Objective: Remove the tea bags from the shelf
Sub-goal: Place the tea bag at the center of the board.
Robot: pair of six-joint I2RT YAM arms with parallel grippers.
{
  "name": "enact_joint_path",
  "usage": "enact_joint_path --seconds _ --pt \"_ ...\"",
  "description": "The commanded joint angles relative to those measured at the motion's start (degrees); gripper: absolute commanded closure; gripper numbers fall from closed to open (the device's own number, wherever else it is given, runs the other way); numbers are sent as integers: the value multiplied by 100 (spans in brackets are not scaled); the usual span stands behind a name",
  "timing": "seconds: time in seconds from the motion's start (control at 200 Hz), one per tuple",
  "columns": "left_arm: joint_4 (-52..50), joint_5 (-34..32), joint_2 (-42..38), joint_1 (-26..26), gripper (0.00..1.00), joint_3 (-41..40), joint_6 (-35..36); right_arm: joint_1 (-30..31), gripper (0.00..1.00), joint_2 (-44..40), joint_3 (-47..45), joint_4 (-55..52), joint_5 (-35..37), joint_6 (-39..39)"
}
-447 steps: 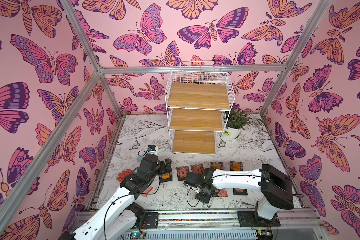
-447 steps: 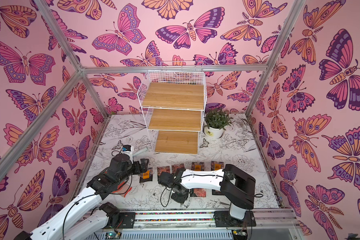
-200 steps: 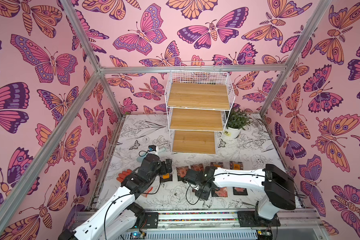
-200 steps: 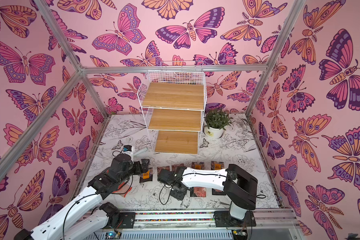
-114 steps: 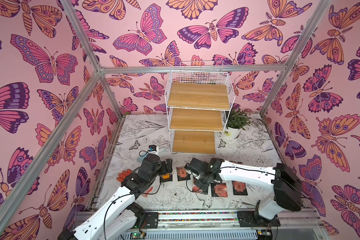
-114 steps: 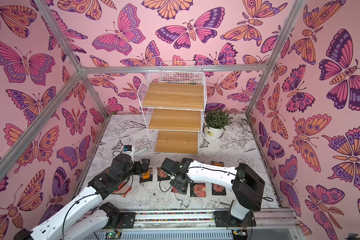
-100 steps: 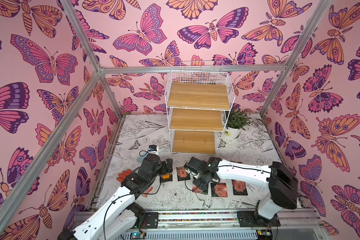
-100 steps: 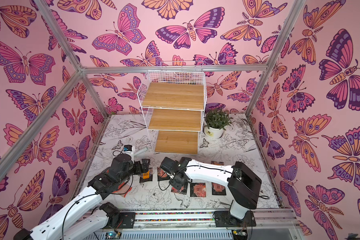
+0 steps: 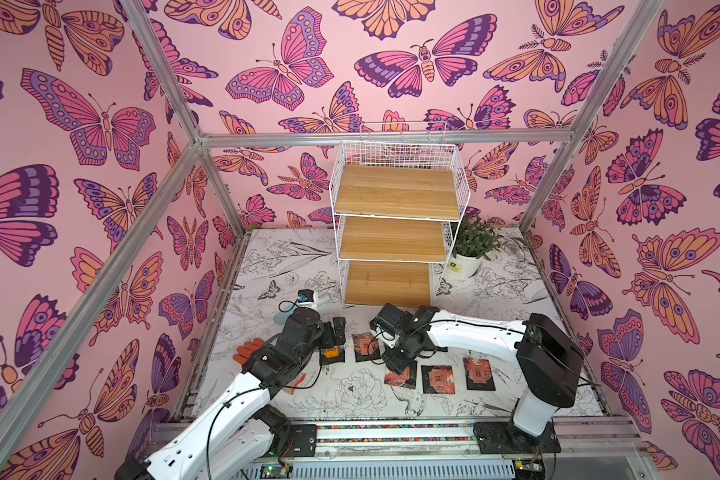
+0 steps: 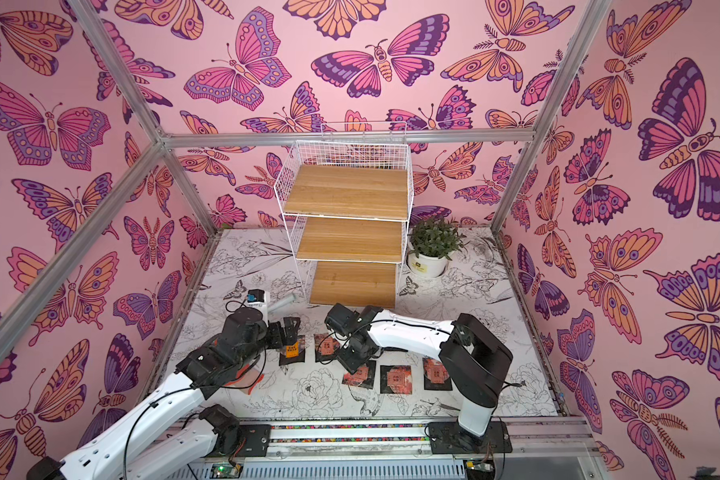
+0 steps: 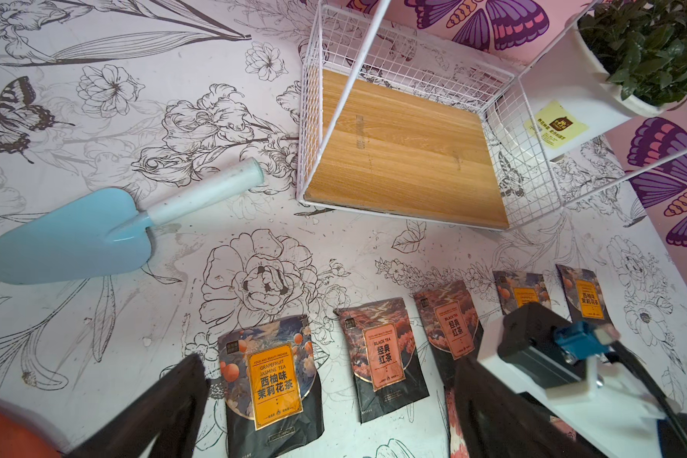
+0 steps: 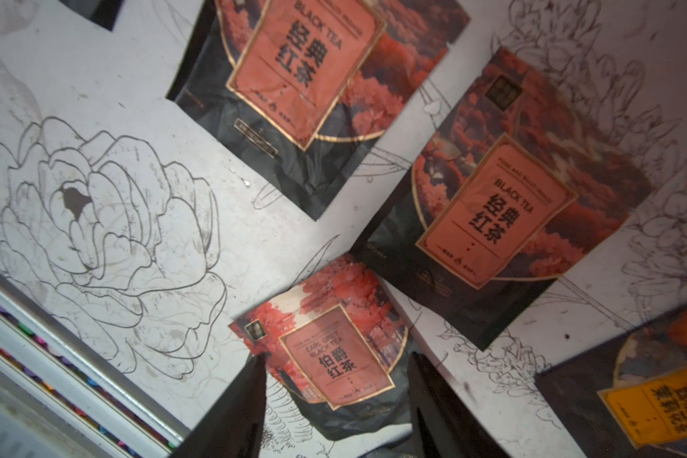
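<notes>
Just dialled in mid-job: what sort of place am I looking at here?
Likely a staged robot test cell, not a real room: butterfly-print walls on an aluminium frame, a flower-print table, and props such as the shelf and potted plant.

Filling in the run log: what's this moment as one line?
shelf: boards bare | tea bags: flat on table | left claw: open, empty | right claw: open above Earl Grey bag
</notes>
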Motion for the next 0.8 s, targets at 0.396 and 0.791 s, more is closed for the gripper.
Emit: enact_joint_path --seconds 0.396,0.791 --pt "-126 -106 49 -35 0 70 -11 -91 38 278 -266 47 -368 -184" --pt "-130 -100 62 -35 0 109 -5 80 38 366 -233 -328 -875 -577"
